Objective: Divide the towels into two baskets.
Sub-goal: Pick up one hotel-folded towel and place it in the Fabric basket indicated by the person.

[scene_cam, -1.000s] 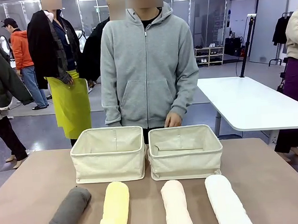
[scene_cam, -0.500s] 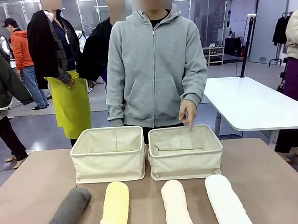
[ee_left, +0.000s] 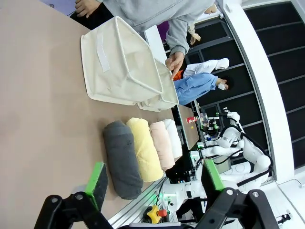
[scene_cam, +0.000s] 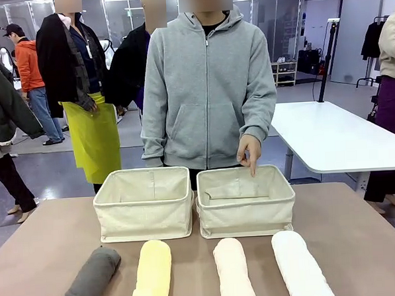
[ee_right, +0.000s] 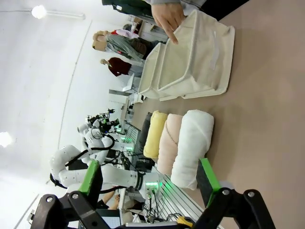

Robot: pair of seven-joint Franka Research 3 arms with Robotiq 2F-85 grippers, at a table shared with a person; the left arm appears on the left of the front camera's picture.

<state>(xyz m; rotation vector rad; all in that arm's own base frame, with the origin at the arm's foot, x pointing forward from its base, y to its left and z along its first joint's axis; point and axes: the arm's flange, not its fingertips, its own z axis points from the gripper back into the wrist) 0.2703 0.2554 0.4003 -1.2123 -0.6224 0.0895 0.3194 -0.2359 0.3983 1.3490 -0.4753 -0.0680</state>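
The towels, near ends cut off, lie before the baskets; a hand points down at the right one. L gripper, R gripper: fingers apart.

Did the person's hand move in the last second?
Yes. The person's hand shifted toward the robot's right along the far rim of the right basket, and now points a finger down into it.

The brown table carries two cream baskets and four rolled towels.
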